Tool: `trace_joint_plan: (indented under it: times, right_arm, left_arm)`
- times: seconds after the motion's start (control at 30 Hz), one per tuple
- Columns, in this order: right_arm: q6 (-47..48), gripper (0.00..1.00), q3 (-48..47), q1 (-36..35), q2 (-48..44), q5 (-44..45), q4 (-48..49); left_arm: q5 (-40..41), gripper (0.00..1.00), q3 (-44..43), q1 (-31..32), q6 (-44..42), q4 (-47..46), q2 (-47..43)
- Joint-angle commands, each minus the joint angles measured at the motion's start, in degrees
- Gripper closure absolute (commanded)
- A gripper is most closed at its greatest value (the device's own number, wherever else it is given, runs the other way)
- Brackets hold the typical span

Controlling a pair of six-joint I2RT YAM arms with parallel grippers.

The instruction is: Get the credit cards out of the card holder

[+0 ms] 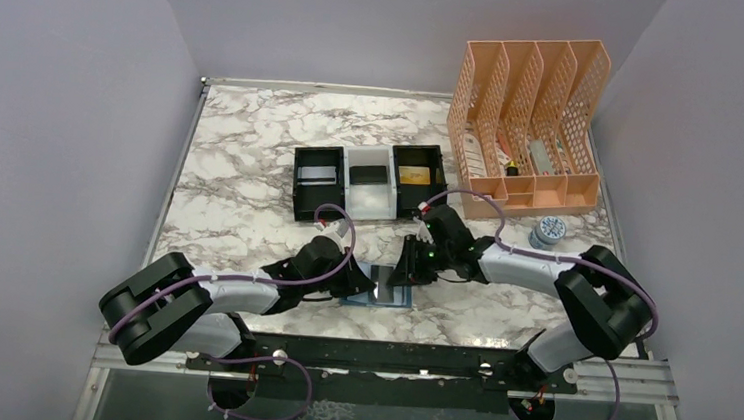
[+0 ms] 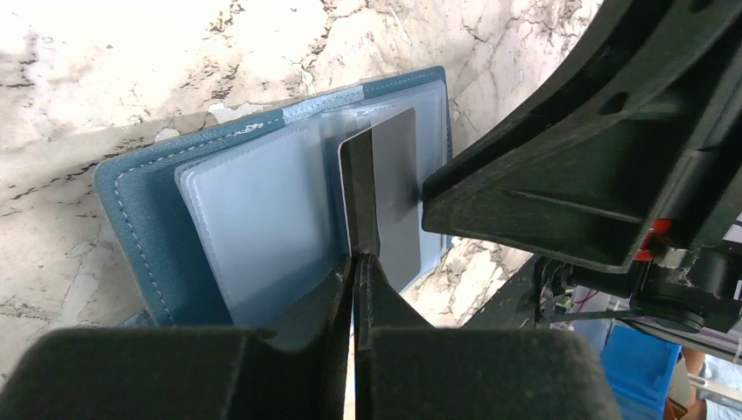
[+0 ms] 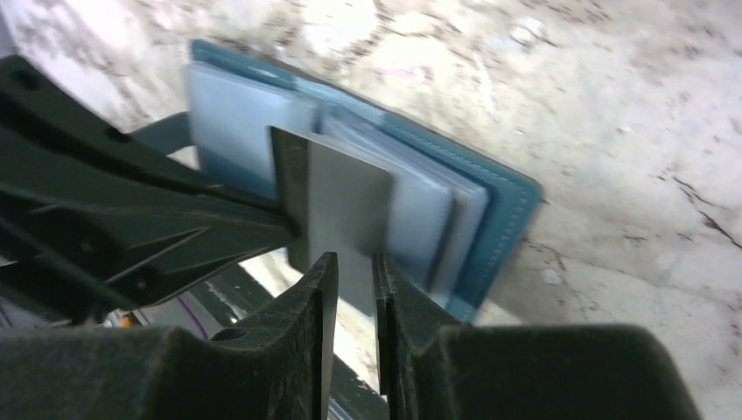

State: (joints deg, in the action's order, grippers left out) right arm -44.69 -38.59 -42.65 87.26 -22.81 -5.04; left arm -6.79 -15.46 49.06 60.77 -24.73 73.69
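Now our left gripper (image 2: 355, 262) pinches the grey credit card (image 2: 395, 192) over the open card holder (image 2: 127, 206), lower middle of the top view. Our right gripper (image 3: 350, 276) stands narrow; whether it grips, we cannot tell.

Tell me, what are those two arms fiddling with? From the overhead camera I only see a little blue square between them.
Observer: The left wrist view shows the card holder lying open, clear plastic sleeves inside.
Operator: Is anything coming out?
Observer: The left gripper is shut on the near edge of a grey credit card with a dark stripe.
Operator: And the other arm?
Observer: Its wrist view shows that card in the gap between the fingertips of the right gripper; whether it grips, I cannot tell.
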Motion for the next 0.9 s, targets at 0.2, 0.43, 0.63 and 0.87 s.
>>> trace_joint_plan:
  times: [0.2,0.43,0.63,0.87]
  right_arm:
    - [-2.6,0.78,1.9,-0.1,3.7,3.0,-0.8]
    - [-3.1,0.78,2.8,-0.1,4.8,2.9,0.2]
    - [-3.1,0.78,3.0,-0.1,4.4,3.6,-0.1]
    - [-3.0,0.78,3.1,-0.1,4.0,4.7,-0.7]
  left_arm:
    - [4.0,0.71,1.2,0.3,0.4,1.6,0.4]
    - [3.4,0.64,1.7,0.3,0.6,-0.9,2.7]
    - [0.7,0.67,1.5,0.3,1.4,-4.9,5.8]
    - [1.1,0.77,2.9,0.2,2.1,-5.7,3.7]
